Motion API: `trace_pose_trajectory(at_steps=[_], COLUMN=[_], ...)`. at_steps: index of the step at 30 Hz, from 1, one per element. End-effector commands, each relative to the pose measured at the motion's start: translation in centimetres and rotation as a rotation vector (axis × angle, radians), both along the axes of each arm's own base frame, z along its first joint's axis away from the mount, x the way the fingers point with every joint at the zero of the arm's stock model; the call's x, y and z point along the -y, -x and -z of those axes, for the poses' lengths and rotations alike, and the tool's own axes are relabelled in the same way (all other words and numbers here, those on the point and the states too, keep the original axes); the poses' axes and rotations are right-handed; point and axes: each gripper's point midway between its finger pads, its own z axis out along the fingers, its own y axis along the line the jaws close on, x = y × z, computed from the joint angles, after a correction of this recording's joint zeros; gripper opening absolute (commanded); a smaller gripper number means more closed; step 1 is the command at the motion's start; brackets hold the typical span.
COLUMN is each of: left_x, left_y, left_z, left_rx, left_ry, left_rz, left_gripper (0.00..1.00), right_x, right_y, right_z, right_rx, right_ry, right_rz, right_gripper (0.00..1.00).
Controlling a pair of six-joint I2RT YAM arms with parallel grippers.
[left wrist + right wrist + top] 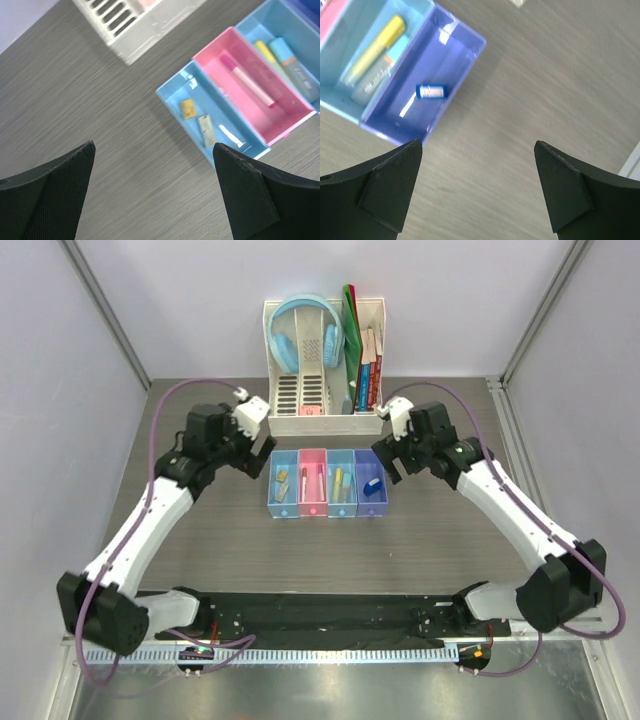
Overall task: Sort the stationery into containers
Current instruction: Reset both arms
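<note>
The four joined bins stand mid-table: blue (284,511), pink (312,511), light blue (341,511), purple-blue (371,509). In the left wrist view the blue bin (212,100) holds a tan block (188,108) and a grey block (206,130), and the pink bin (282,102) holds the pink-tipped pen (248,81). In the right wrist view the light-blue bin (360,35) holds the yellow highlighter (375,50) and the marker (372,82), and the purple-blue bin (445,55) holds a small blue cylinder (431,91). My left gripper (154,146) hovers open and empty left of the bins. My right gripper (478,144) hovers open and empty to their right.
A white slotted organiser (300,405) stands behind the bins with light-blue headphones (305,335) and upright books (365,355) in it. Its corner shows in the left wrist view (125,30). Enclosure walls rise at both sides of the table.
</note>
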Motion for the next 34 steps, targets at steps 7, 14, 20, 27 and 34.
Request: trace_pose_trajectory(at_steps=[7, 14, 20, 27, 34], left_x=[-9.7, -12.2, -11.7, -11.5, -11.4], left_y=[3.7, 3.9, 4.4, 4.2, 4.3], left_z=[-0.2, 0.5, 0.1, 0.7, 0.8], left_rx=[0.08, 0.04, 0.043, 0.02, 0.016], left_ry=[0.202, 0.287, 0.307, 0.313, 0.32], left_rz=[-0.278, -0.324, -0.294, -0.287, -0.282], left_gripper=[1.0, 0.99, 1.0, 1.0, 1.0], right_x=[5.3, 6.6, 6.4, 6.0, 5.8], right_y=[3.6, 4.4, 4.5, 4.5, 4.6], right_z=[-4.6, -4.8, -4.4, -4.1, -4.0], right_rx=[0.199, 0.232, 0.213, 0.201, 0.195], right_ry=[-0.189, -0.225, -0.232, -0.236, -0.24], right_rz=[0.077, 0.089, 0.077, 0.054, 0.047], right_gripper=[1.0, 1.0, 1.0, 1.0, 1.0])
